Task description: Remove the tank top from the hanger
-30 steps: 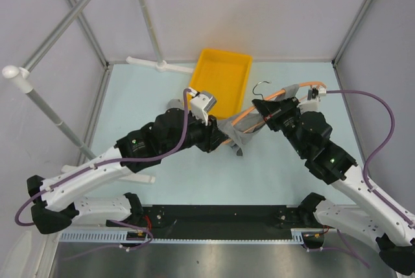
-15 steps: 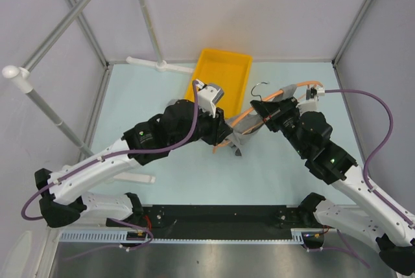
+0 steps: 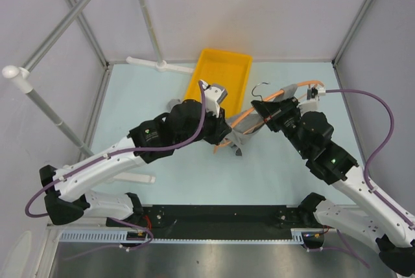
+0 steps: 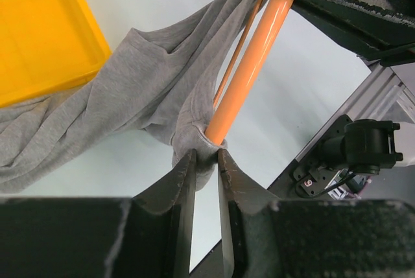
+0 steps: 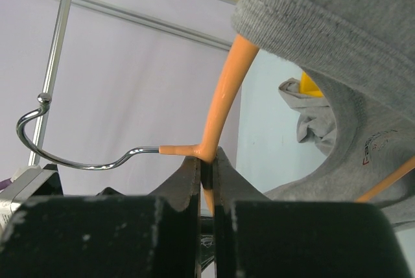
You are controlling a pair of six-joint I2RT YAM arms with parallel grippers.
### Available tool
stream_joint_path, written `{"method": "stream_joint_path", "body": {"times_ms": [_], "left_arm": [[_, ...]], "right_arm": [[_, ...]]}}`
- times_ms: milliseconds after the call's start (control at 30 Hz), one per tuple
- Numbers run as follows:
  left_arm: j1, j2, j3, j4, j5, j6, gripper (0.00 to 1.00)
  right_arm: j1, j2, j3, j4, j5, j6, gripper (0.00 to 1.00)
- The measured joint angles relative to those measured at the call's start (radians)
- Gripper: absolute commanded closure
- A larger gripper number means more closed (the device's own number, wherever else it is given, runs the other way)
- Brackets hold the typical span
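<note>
Left wrist view: the tank top [image 4: 130, 77] is seen draped over the hanger [image 4: 249, 64], its far end lying beside the tray [image 4: 39, 32]; a fold at the tip of the hanger's arm is pinched in the left gripper [image 4: 205, 156], jaws nearly together; the hanger's neck is clamped tight by the right gripper [image 5: 206, 161]; the fabric should be drawn along the arm and off its tip, not sideways; the hanger must be held steady, or the strap may snag.

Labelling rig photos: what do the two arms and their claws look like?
The left arm and right arm have white lower links and black upper joints. A purple cable runs along each. The left claw and right claw have black, matte, wedge-shaped fingers.
</note>
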Motion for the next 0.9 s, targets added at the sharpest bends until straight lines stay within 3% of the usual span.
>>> {"method": "stream_joint_path", "body": {"times_ms": [133, 233, 567, 900], "left_arm": [[0.000, 0.013, 0.004, -0.001, -0.002, 0.000, 0.87], [-0.002, 0.024, 0.009, -0.008, -0.006, -0.001, 1.00], [-0.011, 0.049, 0.017, -0.053, -0.103, -0.002, 1.00], [-0.010, -0.061, -0.184, -0.063, -0.134, -0.030, 1.00]], "right_arm": [[-0.004, -0.001, 0.000, -0.013, 0.001, -0.003, 1.00], [-0.006, -0.002, 0.000, -0.029, 0.005, -0.004, 1.00], [-0.010, -0.061, 0.000, -0.066, 0.037, -0.024, 1.00], [-0.093, -0.171, 0.000, -0.072, 0.065, -0.021, 1.00]]}}
